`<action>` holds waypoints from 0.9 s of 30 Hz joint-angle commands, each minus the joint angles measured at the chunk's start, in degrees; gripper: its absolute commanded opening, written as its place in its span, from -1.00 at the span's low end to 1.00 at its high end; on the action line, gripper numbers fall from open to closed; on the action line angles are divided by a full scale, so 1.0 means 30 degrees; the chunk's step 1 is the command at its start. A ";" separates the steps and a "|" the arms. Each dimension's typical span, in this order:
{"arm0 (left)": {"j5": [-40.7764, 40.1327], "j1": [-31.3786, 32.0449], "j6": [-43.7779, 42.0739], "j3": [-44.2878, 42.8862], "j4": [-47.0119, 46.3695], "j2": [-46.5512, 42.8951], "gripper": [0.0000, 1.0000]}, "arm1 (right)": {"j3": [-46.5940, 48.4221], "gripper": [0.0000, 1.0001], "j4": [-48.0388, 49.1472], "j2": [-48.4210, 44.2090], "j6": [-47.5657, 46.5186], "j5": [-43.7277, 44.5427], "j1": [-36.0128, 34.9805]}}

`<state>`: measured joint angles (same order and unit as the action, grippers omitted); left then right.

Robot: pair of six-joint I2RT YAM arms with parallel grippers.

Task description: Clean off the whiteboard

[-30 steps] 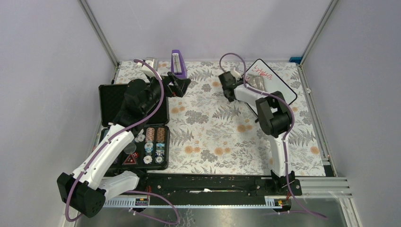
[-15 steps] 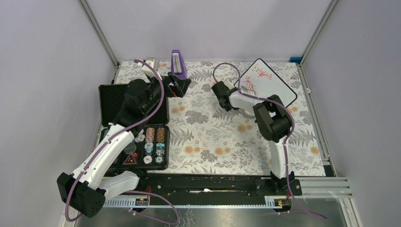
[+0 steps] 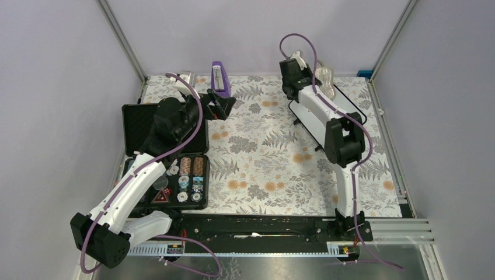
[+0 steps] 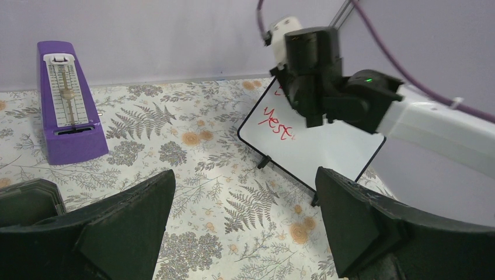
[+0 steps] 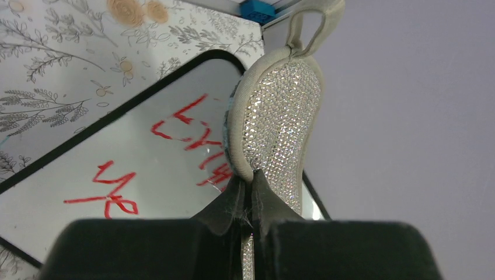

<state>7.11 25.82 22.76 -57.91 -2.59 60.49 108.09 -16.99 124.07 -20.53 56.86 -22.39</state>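
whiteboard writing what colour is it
Red writing on the whiteboard; right wrist view shows it best.

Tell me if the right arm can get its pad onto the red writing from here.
Probably yes. The right gripper is shut on the silvery pad over the whiteboard, and nothing lies between the pad and the red writing.

Floral table (image 3: pixel 262 157): whiteboard (image 4: pixel 327 149), metronome (image 3: pixel 220 79), chip case (image 3: pixel 132 123).
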 commanded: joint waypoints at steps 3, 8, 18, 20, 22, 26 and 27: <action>0.0161 0.0064 0.0000 -0.0443 -0.0836 -0.0006 0.98 | 0.0730 -0.99 0.0314 0.2769 -0.1614 0.1269 -0.0330; 0.0135 0.0064 0.0000 -0.0443 -0.0843 -0.0007 0.98 | -0.2304 -1.00 0.0530 0.2506 -0.0559 0.0925 -0.0655; 0.0249 0.0064 0.0088 -0.0413 -0.0865 -0.0005 0.98 | -0.9469 -1.00 -0.1139 0.0665 0.4243 -0.1662 -0.1629; 0.0233 0.0091 0.0088 -0.0368 -0.0865 -0.0007 0.98 | -1.0346 -1.00 -0.1422 0.0182 0.4753 -0.2226 -0.1825; 0.0243 0.0119 0.0088 -0.0383 -0.0865 0.0023 0.98 | -1.0901 -1.00 -0.1584 -0.0475 0.4835 -0.2000 -0.2027; 0.0244 0.0133 0.0088 -0.0407 -0.0880 0.0023 0.98 | -1.0107 -1.00 -0.2676 -0.2404 0.4896 -0.1892 -0.2167; 0.0226 0.0131 0.0073 -0.0409 -0.0871 0.0023 0.98 | -0.9650 -1.00 -0.2742 -0.2862 0.4730 -0.1927 -0.2174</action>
<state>7.14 25.93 22.76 -57.91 -2.59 60.51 77.95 -18.26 120.16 -11.07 56.99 -29.87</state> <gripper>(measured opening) 0.989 0.034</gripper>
